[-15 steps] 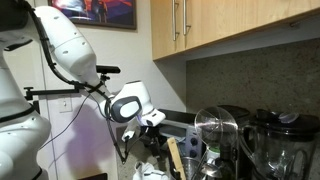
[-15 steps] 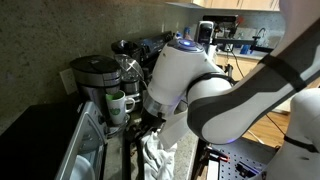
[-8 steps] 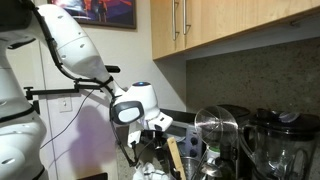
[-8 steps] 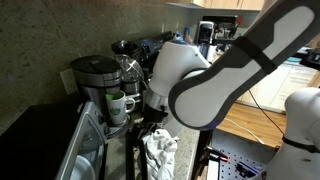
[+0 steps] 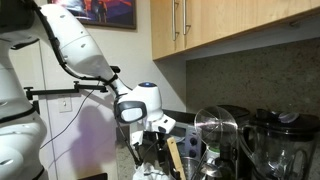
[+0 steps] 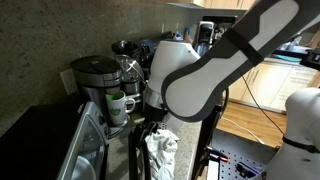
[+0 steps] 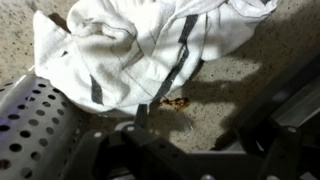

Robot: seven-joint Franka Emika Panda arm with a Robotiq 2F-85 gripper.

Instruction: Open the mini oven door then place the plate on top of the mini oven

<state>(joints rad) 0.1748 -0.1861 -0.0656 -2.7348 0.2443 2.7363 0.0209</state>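
Note:
The mini oven [image 6: 40,128] shows as a dark boxy body with a silvery front in both exterior views. I cannot tell how its door stands. A white plate is partly in view. My gripper [image 7: 200,112] is open and empty, its dark fingers [image 7: 141,115] pointing down at the speckled countertop just beside a white striped cloth [image 7: 140,45]. In both exterior views the gripper [image 5: 150,148] [image 6: 150,130] hangs low over the counter, near the oven and over the cloth [image 6: 160,152].
A perforated metal cylinder [image 7: 30,130] stands close to the left finger. A coffee maker [image 6: 95,82] and a white mug [image 6: 118,103] stand at the stone back wall. Clear-jar blenders [image 5: 215,135] [image 5: 285,145] stand on the counter under wooden cabinets [image 5: 230,25].
The arm's wrist has turned a little. The cloth under it shows more. The gripper stays open.

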